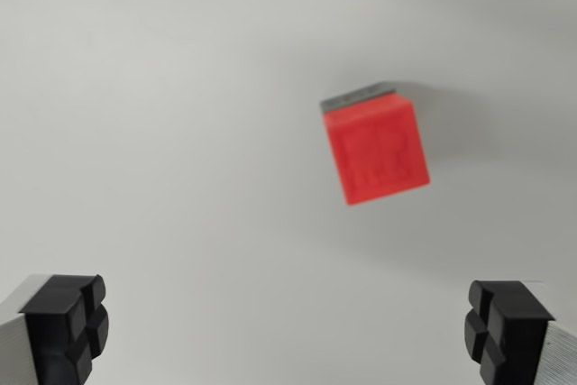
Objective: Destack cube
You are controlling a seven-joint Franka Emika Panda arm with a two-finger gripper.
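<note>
Two cubes stacked on white surface (180,87): red cube (376,151) atop grey cube (363,93), right of centre in wrist view. Gripper (287,331) fingers wide apart, empty, well clear of stack.

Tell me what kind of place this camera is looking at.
Probably a robot lab's test bench, though little shows. A plain white tabletop holds only a red cube stacked over a grey one, and the open gripper shows black fingertips at the view's lower corners.

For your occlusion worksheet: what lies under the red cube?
A grey edge shows beyond the red cube, likely a second cube beneath. The rest of it is covered.
</note>
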